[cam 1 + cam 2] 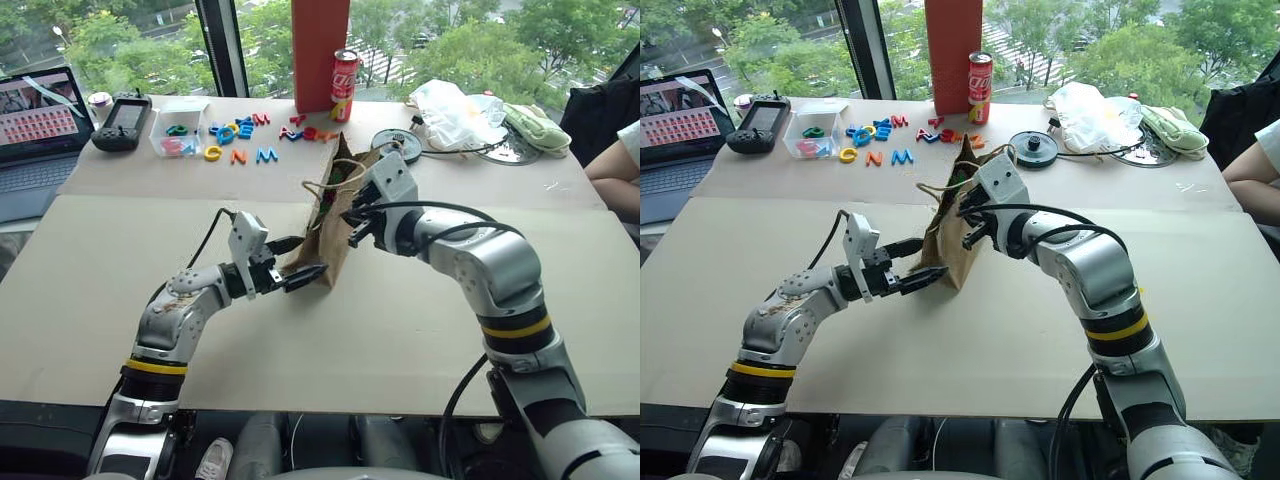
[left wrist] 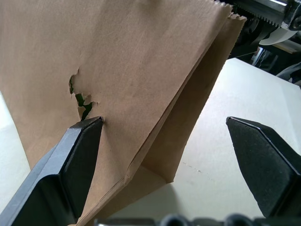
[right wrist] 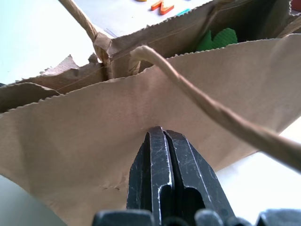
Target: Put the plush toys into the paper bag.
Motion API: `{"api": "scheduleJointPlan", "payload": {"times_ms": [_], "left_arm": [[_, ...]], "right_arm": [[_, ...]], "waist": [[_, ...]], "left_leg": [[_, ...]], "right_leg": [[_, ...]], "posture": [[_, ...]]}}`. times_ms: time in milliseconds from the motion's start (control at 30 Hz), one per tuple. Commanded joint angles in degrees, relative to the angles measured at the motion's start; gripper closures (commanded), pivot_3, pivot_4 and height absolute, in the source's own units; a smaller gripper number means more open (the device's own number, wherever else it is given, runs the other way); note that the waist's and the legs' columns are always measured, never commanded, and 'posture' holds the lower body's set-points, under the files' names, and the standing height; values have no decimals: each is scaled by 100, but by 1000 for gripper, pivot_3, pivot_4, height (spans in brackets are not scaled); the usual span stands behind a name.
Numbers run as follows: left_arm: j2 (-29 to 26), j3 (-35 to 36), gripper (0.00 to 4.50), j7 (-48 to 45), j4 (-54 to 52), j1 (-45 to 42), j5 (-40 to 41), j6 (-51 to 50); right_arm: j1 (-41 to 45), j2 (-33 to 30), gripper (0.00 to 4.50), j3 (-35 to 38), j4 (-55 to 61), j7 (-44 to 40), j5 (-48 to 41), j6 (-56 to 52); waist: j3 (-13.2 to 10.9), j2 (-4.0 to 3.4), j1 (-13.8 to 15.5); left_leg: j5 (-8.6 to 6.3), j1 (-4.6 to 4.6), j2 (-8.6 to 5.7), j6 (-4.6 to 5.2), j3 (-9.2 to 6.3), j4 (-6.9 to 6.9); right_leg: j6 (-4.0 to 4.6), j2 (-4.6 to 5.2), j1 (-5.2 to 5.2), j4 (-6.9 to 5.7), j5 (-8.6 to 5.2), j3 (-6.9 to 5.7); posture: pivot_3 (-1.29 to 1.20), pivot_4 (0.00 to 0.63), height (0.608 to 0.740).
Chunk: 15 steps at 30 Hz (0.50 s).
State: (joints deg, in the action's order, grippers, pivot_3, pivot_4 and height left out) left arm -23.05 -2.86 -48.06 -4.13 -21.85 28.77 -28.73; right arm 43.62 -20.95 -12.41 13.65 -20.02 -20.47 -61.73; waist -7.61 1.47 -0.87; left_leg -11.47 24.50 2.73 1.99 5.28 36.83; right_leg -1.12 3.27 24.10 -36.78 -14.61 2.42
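The brown paper bag (image 1: 322,245) stands upright mid-table with its mouth open and its cord handles (image 3: 212,111) loose. A green plush toy (image 3: 217,38) lies inside it and also shows through a small tear in the bag's wall (image 2: 80,101). My left gripper (image 1: 297,270) is open and level at the bag's lower left. The bag's folded edge (image 2: 155,141) stands between its fingers, and one fingertip (image 2: 89,129) touches the wall under the tear. My right gripper (image 1: 355,228) is shut, its fingers (image 3: 162,155) against the bag's upper right wall with nothing seen between them.
Behind the bag are a tall red-orange box (image 1: 320,50), a cola can (image 1: 343,85), plastic letters (image 1: 240,135) and a round black disc (image 1: 397,145). A laptop (image 1: 35,120) sits far left, a white plastic bag (image 1: 450,110) and pale green cloth (image 1: 535,130) far right, near a person's arm (image 1: 615,165).
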Motion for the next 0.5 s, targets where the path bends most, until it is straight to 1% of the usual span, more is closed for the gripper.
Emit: {"api": "scheduleJointPlan", "payload": {"times_ms": [33,233,500], "left_arm": [[70,-19,0,195,-145,-118,-172,138],[233,-76,0,487,0,-261,-494,317],[644,-162,0,1159,283,-373,-1100,738]], "right_arm": [[187,150,4494,6,-63,56,128,21],[235,311,4494,23,-172,75,255,14],[187,357,4494,31,-146,69,349,-45]], "waist": [[0,0,5],[0,0,15],[0,0,5]], "left_leg": [[0,-2,0,0,0,0],[0,-2,-3,0,1,0],[0,-2,-2,0,1,0]], "right_leg": [[0,0,-2,0,0,0],[0,3,-3,1,0,-1],[0,2,-2,0,0,0]], "posture": [[0,150,739],[0,150,739],[0,150,739]]}}
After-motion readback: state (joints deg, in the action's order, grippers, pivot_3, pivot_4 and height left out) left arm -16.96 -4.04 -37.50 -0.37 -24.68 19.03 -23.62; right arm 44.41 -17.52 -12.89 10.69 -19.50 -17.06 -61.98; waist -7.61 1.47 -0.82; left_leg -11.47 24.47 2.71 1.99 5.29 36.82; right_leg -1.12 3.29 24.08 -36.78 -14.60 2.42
